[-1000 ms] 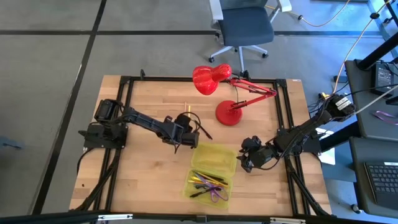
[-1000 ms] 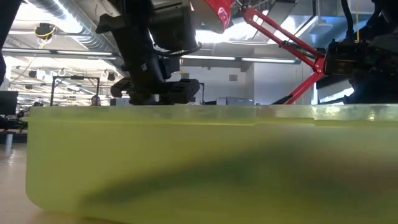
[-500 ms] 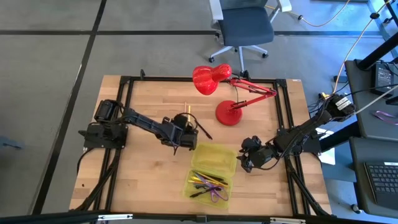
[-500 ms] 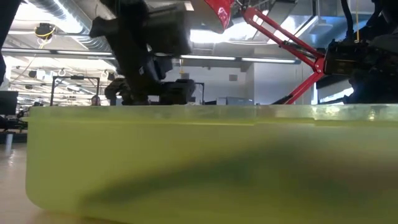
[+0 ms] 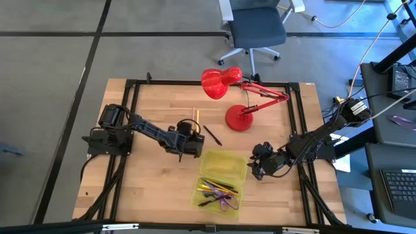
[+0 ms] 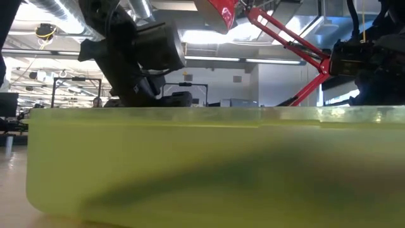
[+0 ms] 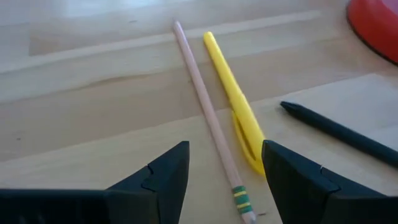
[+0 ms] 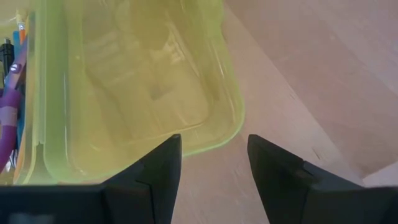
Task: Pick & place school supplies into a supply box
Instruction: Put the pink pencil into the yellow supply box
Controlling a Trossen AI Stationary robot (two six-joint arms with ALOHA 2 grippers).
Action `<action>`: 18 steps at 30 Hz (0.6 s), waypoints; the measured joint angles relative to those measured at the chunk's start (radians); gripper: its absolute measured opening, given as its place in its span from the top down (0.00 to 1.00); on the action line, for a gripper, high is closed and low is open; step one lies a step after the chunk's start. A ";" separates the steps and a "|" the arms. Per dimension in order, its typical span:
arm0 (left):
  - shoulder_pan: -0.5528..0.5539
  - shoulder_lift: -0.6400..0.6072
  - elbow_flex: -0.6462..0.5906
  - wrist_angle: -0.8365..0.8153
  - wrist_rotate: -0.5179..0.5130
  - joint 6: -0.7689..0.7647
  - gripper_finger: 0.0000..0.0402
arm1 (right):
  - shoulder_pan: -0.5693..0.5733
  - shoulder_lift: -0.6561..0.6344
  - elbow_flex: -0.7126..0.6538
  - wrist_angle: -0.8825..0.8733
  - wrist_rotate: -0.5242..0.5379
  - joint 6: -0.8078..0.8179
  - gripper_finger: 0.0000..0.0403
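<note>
We look down on a wooden worktop [image 5: 156, 182] framed by black rails, and in the high view its near edge is cut off by a dark bar. From table height the lower half of the scene is blocked by the wall of the supply box [image 6: 209, 164], a translucent yellow-green sheet through which we make out only a dark smear, nothing we can name. In the high view the supply box [image 5: 221, 184] lies open in two halves near the front middle of the worktop; the half nearer the front holds the school supplies [image 5: 218, 192], a tangle of thin pens and pencils with something purple among them, too small for us to count. The red desk lamp [image 5: 235, 97] stands at the back, its shade turned toward the left. Our left hand [image 5: 189, 139] hangs low just behind the box's empty half, fingers apart and holding nothing; its wrist view shows the two dark fingers [image 7: 165, 177] spread with the end of a pale pencil between them, and ahead lie the rest of it, a yellow pen [image 7: 233, 102] beside it, and a black pen [image 7: 336, 132] whose far end runs out of the picture. Our right hand [image 5: 257, 168] waits at the right side of the box, fingers [image 8: 158, 171] apart over the worktop, empty, with the box's corner [image 8: 155, 81] just in front of it; a sliver of purple and blue shows at that picture's edge, cut off.
</note>
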 joint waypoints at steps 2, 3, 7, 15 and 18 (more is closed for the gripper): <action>0.003 0.000 -0.002 0.000 0.012 0.001 0.52 | 0.000 0.000 0.000 0.004 0.000 0.000 0.53; 0.006 0.000 -0.003 0.000 0.020 0.001 0.52 | 0.000 0.000 0.000 0.007 0.000 0.000 0.53; 0.010 0.018 -0.004 0.007 0.041 0.001 0.53 | 0.000 0.000 0.000 0.009 0.000 0.000 0.53; 0.030 0.073 0.000 0.011 0.061 0.003 0.58 | 0.000 0.000 0.000 0.009 0.000 0.001 0.53; 0.030 0.074 0.001 0.001 0.059 0.020 0.61 | 0.000 0.000 0.000 0.009 0.000 0.001 0.53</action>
